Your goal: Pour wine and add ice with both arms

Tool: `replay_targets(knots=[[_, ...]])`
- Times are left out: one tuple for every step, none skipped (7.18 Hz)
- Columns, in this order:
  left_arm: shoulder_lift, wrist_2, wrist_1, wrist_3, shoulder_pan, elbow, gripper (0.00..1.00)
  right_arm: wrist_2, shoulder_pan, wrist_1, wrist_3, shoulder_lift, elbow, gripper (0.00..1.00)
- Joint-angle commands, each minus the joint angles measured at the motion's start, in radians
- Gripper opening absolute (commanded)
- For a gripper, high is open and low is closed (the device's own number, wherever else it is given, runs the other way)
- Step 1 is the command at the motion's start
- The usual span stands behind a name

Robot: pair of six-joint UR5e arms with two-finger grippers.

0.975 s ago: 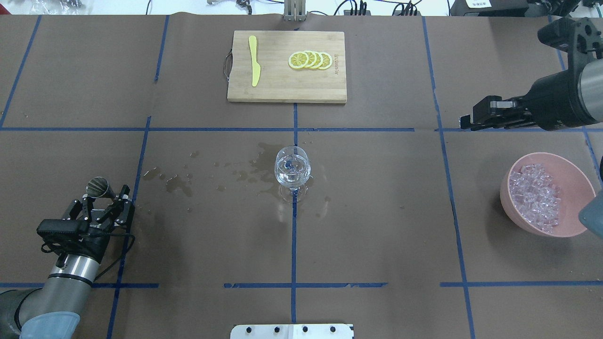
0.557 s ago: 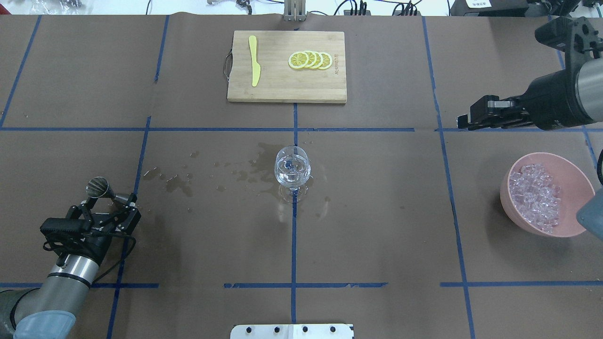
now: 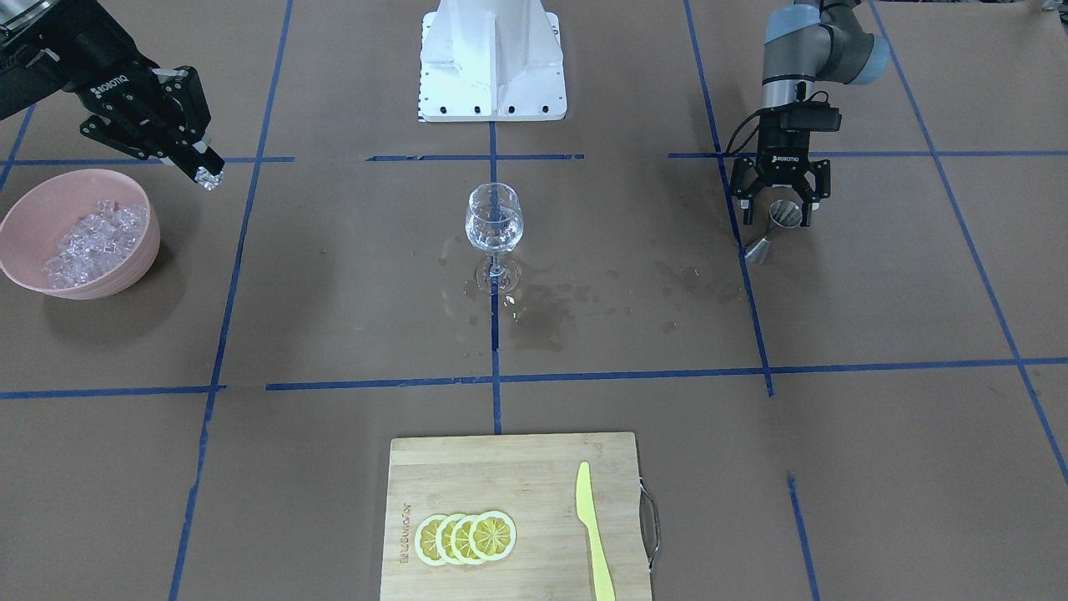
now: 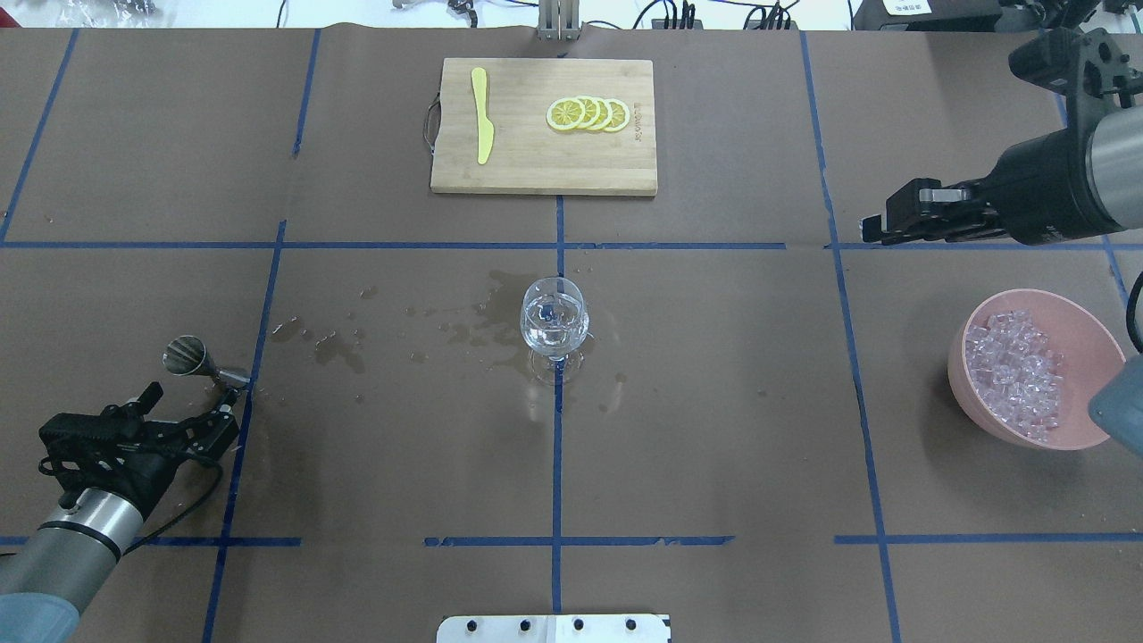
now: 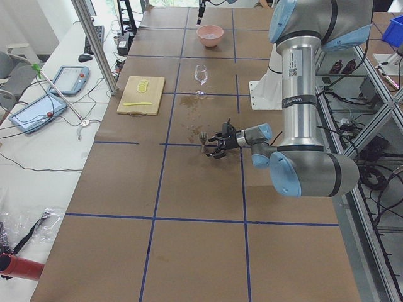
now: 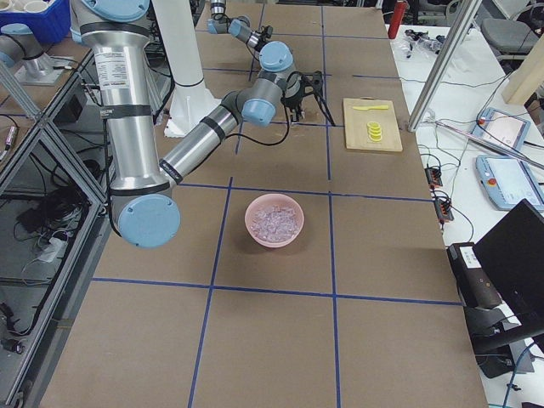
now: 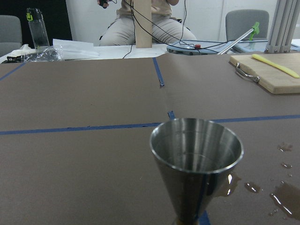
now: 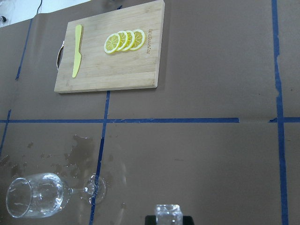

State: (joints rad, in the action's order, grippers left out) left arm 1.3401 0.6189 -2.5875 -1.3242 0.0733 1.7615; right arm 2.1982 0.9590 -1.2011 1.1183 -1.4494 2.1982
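The clear stemmed glass [image 4: 554,323] stands at the table's middle with a little clear wine in it; it also shows in the front view [image 3: 494,221] and the right wrist view [image 8: 35,197]. The ice [image 4: 1013,362] is heaped in a pink bowl [image 4: 1103,357] at the right. My right gripper [image 4: 880,234] is shut on one ice lump [image 3: 210,177], raised beyond the bowl and to the right of the glass. My left gripper [image 4: 195,399] is open, just behind a steel jigger [image 4: 185,355] that stands upright on the table [image 7: 197,159].
A wooden cutting board [image 4: 543,161] at the far middle holds several lemon slices [image 4: 588,114] and a yellow knife [image 4: 482,116]. Wet spill marks [image 4: 339,348] lie between the jigger and the glass. The white robot pedestal [image 3: 492,58] is at the near edge.
My left gripper has opened, let go of the jigger and drawn back toward the robot. My right gripper, with the ice lump, has shifted slightly left toward the glass.
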Motion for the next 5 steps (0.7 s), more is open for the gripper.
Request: replay_targets(knots=[[-0.044, 0.028, 0.003, -0.001, -0.052, 0.041, 1.00, -0.002, -0.005, 0.000, 0.000, 0.017, 0.000, 0.00], [-0.050, 0.059, 0.003, -0.001, -0.064, 0.064, 1.00, -0.006, -0.008, 0.000, 0.000, 0.020, -0.002, 0.00], [-0.090, 0.099, 0.003, -0.001, -0.073, 0.100, 1.00, -0.008, -0.017, 0.000, 0.000, 0.039, -0.006, 0.00], [-0.131, 0.146, 0.003, -0.003, -0.079, 0.161, 1.00, -0.017, -0.034, 0.000, 0.000, 0.070, -0.021, 0.00], [-0.166, 0.195, 0.003, -0.003, -0.084, 0.203, 1.00, -0.038, -0.055, -0.003, 0.000, 0.104, -0.035, 0.00]])
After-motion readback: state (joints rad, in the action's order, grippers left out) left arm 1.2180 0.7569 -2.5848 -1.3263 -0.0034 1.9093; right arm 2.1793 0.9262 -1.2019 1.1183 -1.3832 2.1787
